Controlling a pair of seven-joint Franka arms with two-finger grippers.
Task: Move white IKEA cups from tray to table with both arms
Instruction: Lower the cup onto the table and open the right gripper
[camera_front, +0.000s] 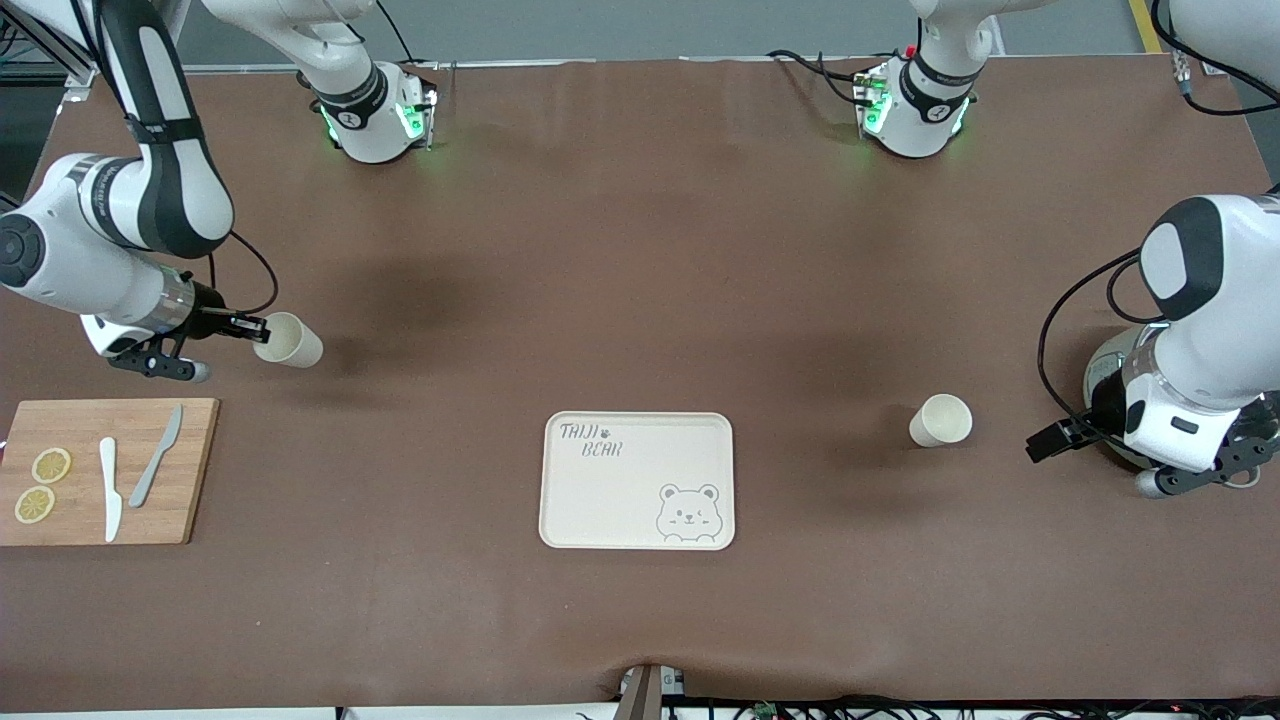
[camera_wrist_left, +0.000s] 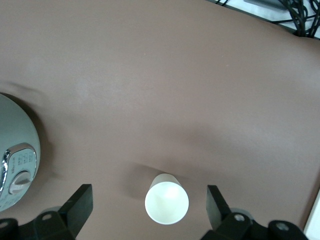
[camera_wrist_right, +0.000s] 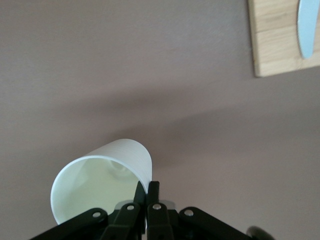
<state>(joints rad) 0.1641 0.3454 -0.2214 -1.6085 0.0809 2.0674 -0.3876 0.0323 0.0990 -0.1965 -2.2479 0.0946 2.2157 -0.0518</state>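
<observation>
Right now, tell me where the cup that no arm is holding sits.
The free white cup stands upright on the table toward the left arm's end, between the bear tray and the open left gripper, which it lines up with in the left wrist view.

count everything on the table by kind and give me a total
small cream-white handleless cups: 2
cream rectangular tray with a bear drawing: 1
wooden cutting board: 1
knives, one white, one grey: 2
lemon slices: 2
round white appliance: 1
total: 9
</observation>
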